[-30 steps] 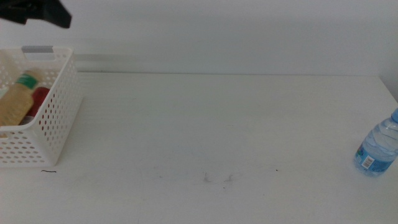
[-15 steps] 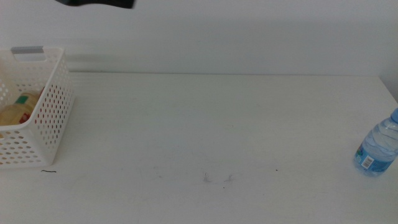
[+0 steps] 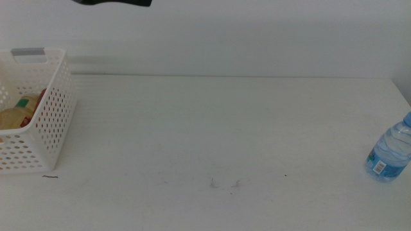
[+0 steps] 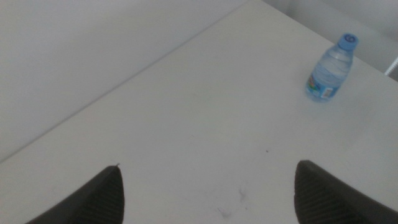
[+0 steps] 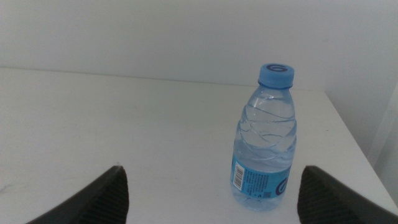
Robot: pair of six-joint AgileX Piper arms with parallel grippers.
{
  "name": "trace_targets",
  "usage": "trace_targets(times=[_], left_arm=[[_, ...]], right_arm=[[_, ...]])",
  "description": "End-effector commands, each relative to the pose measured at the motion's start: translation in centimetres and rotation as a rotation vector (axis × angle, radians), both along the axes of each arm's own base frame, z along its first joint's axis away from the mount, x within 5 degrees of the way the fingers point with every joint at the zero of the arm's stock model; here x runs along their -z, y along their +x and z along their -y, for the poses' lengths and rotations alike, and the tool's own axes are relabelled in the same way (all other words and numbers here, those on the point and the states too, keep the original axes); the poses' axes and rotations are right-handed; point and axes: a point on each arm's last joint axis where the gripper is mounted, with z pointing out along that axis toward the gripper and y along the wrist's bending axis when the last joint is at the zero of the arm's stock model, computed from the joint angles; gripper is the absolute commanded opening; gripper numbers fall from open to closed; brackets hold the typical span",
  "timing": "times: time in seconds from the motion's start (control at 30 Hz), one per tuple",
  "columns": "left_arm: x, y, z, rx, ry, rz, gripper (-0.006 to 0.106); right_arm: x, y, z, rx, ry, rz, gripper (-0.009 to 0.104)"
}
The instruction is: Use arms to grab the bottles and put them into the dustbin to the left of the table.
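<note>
— White table (image 3: pixel 218 128) under a plain pale wall, seen from the middle view. Anything on it?

— Faint scuffs near the front edge. White perforated dustbin (image 3: pixel 48 122) at the left edge, grey strip on its rim. Inside, only in this view: yellow-drink bottle (image 3: pixel 14 116) with a green label, lying down, and a bit of red can (image 3: pixel 42 94) behind it, mostly hidden by the wall.

— And the water bottle?

— Clear water bottle (image 3: pixel 390 149), upright at the right edge, cut by the frame here, so only part of the cap visible. Shown whole in both wrist views, blue cap and blue label plain to see.

— Left arm?

— Just a dark blurred piece of left arm (image 3: pixel 112 2) at the top of the middle view, high above the table's back edge, to the right of the dustbin. Nothing of its jaws there. From its own wrist camera: left gripper (image 4: pixel 208 193) spread wide, nothing between the jaws, well above the table, water bottle well apart toward the far corner.

— Right one?

— Out of the middle view altogether. Only in the right wrist view: right gripper (image 5: pixel 211 196) also spread wide and empty, low over the table, facing the water bottle, which stands near but untouched.
</note>
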Motion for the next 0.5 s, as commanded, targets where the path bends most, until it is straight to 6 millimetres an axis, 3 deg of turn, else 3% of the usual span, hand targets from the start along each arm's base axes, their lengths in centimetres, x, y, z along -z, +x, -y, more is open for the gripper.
trace_targets(times=[0.0,0.23,0.47], left_arm=[[-0.23,-0.06,-0.01,-0.009,-0.012,0.029,0.094],[-0.38,0.08,-0.02,-0.02,-0.023,0.046,0.094],[-0.39,0.09,-0.02,-0.021,-0.024,0.047,0.094]], right_arm=[[0.0,0.0,0.03,0.003,-0.01,0.011,0.088],[-0.39,0.05,0.07,0.001,-0.065,0.058,0.088],[-0.11,0.69,0.44,0.055,-0.009,-0.006,0.088]])
